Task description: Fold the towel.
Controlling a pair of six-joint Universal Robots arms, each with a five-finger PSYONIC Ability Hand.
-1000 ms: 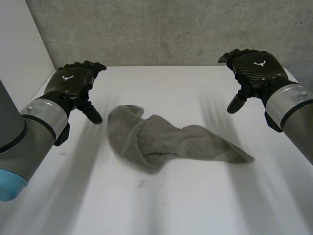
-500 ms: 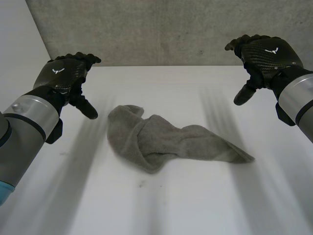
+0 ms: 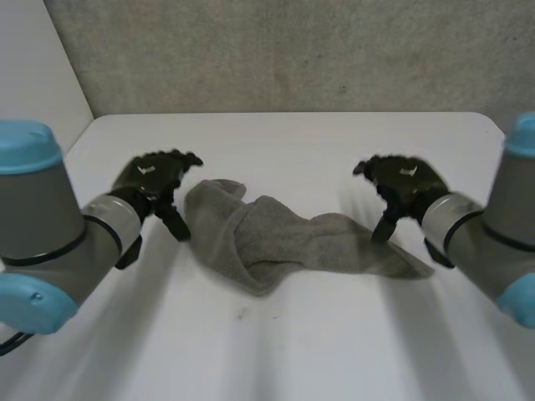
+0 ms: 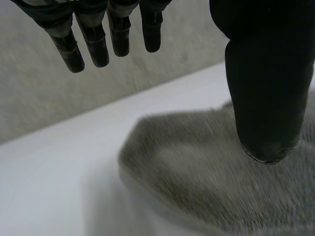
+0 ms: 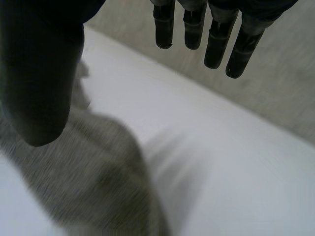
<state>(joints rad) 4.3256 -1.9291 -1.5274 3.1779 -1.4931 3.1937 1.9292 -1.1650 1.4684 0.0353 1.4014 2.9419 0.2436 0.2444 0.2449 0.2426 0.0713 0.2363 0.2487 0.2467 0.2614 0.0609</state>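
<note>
Towel (image 3: 280, 238) lies bunched, edges hidden, between released left robot hand (image 3: 155, 177) and released right robot hand (image 3: 405, 181).

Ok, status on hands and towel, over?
Left hand open at left end of towel. Right hand open over its right end. Crumpled, not grasped. Nothing in the way.

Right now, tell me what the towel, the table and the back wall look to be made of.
Towel: grey terry cloth, probably cotton; fuzzy nap, soft rumpled folds.
Table: smooth white board, perhaps laminate; even matte surface, no grain.
Wall: likely bare concrete; mottled grey, speckled, rough-looking.
</note>
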